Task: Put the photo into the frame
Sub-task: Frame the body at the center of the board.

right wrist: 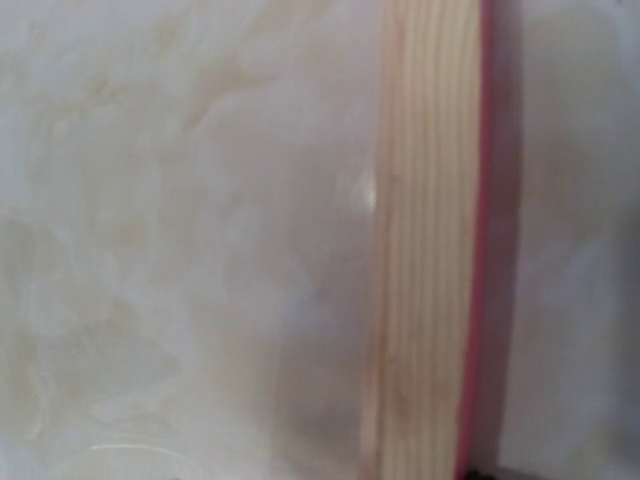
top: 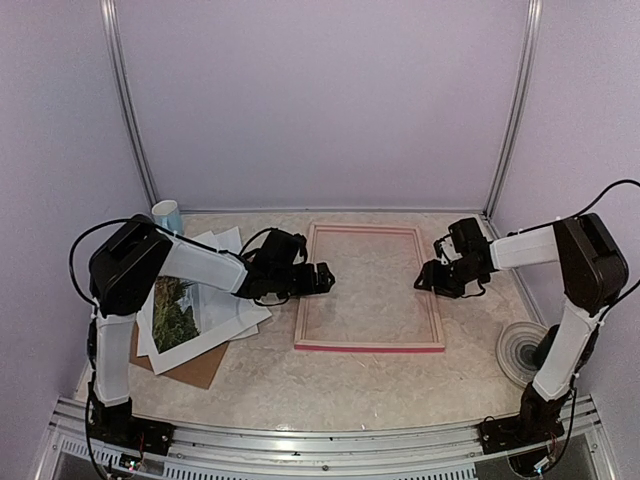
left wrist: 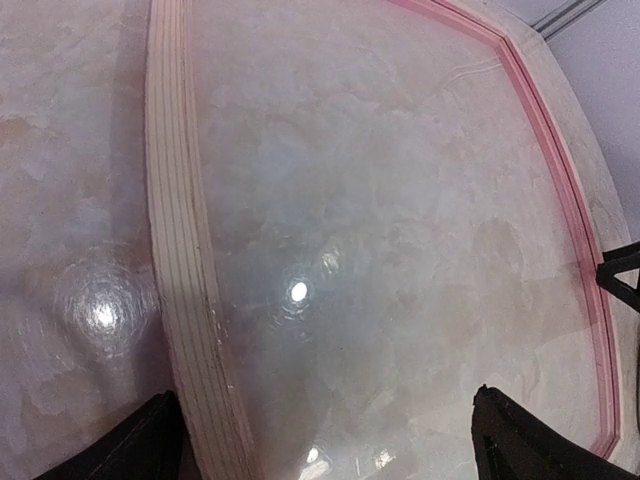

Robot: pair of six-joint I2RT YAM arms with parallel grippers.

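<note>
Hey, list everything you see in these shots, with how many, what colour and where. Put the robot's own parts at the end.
frame: one, pale wood with pink edges, flat at mid-table
photo: one, dark green trees, left side, on the white sheets, partly under the left arm
white sheets: several, exact count unclear, white, fanned out at left
board: one, brown, under the sheets, near left
cup: one, pale blue, far left corner
round disc: one, whitish grey, right side beside the right arm; what it is, unclear
table: one, pale marbled
left gripper: one, black, open, at the frame's left rail
right gripper: one, black, at the frame's right rail; part open
</note>
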